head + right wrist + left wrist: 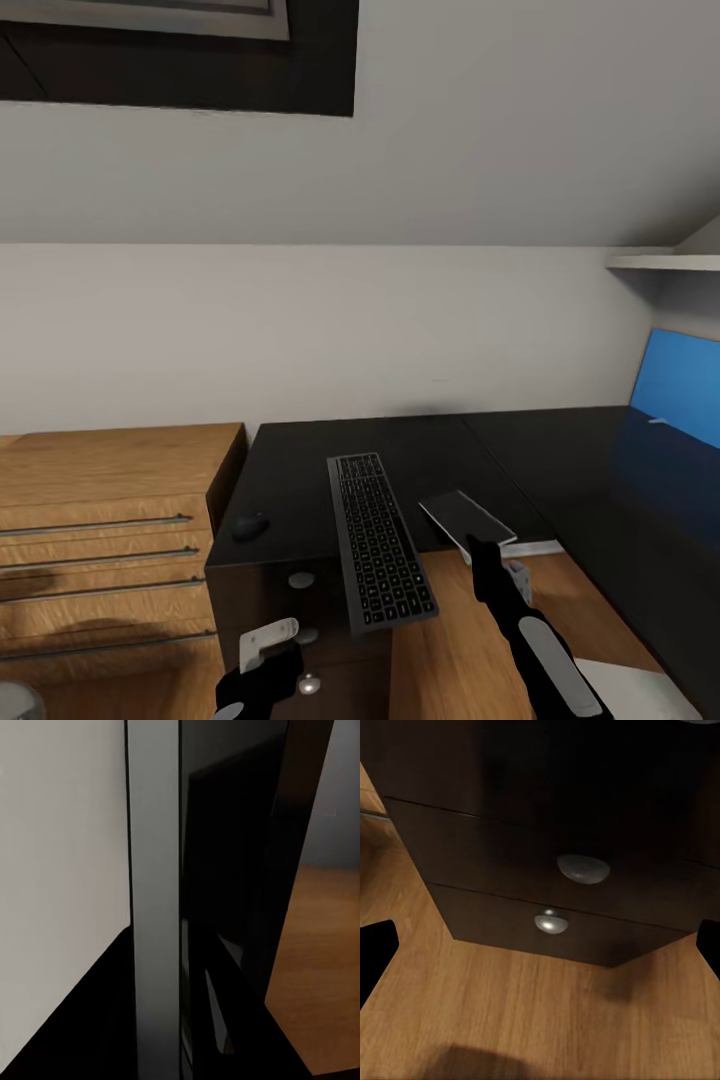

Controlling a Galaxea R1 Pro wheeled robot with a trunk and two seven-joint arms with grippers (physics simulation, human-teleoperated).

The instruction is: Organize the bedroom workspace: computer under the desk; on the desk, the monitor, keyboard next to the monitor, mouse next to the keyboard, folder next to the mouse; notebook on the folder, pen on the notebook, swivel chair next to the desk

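Observation:
The black desk (300, 470) carries the dark grey keyboard (380, 545), which lies lengthwise and sticks out over the front edge. Left of it sits the small dark mouse (250, 525). The notebook (467, 518), dark with a pale edge, hovers tilted at the desk's inner corner, and my right gripper (482, 550) is shut on its near end. In the right wrist view the notebook's pale edge (154, 907) runs close along the lens. My left gripper (268, 652) hangs low in front of the desk drawers, open, with black fingertips (375, 952) wide apart around the round knobs (583, 868).
A light wood dresser (100, 520) with bar handles stands against the desk's left side. The blue back panel (680, 385) rises at the right, with a white shelf (650, 262) above it. Wood floor (450, 650) shows in the desk's recess, and a pale flat surface (640, 690) lies at the lower right.

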